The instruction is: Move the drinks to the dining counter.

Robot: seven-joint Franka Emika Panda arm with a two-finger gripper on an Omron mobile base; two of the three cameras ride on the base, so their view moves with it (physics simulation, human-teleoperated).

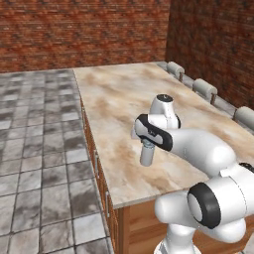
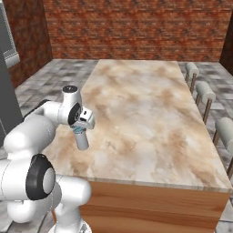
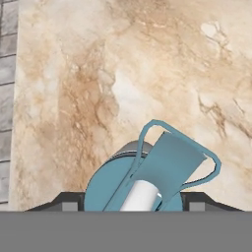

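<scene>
Holding the grey bottle (image 1: 146,155) in my gripper (image 1: 147,143) over the worktop (image 1: 119,99), not yet released; no other drinks on it.

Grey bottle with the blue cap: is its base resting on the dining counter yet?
Cannot tell. In the left base view the grey bottle hangs upright from the tool, its base level with the dining counter; no contact or gap shows plainly.
</scene>
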